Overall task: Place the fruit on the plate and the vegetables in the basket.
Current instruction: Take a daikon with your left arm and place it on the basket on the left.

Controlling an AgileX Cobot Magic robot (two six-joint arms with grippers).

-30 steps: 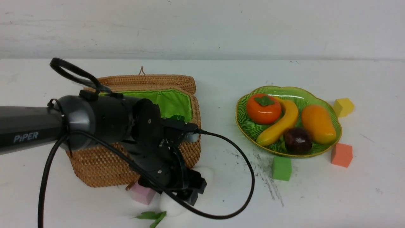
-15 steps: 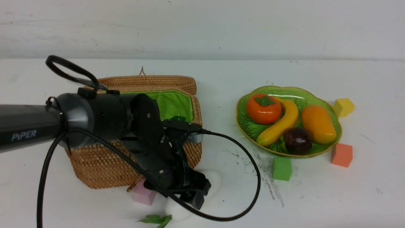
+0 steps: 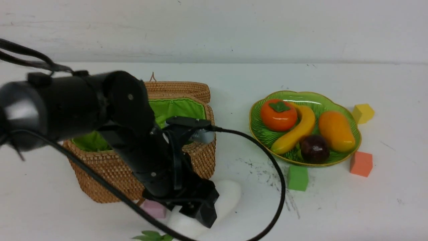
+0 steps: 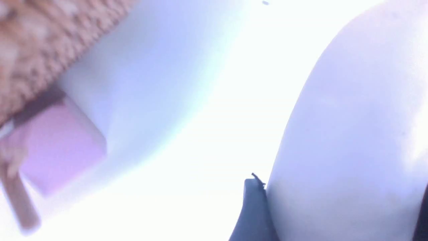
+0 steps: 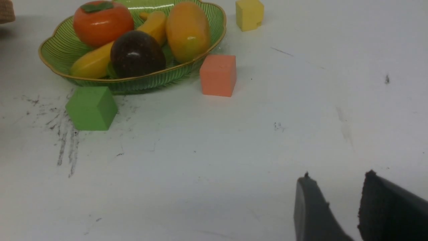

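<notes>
Gripping the white radish (image 3: 227,197), left claw (image 3: 200,214) spread wide.

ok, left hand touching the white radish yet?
Touching. In the left wrist view a dark finger lies flush against the radish, no gap; the front view shows the left hand straddling it.

A green scalloped plate (image 3: 347,147) holds the persimmon (image 3: 278,115), banana (image 3: 296,130), mango (image 3: 336,131) and dark mangosteen (image 3: 314,149). The white radish (image 3: 227,197) is held up off the table before the open wicker basket (image 3: 110,167), its green leaves (image 3: 150,236) at the near edge.
</notes>
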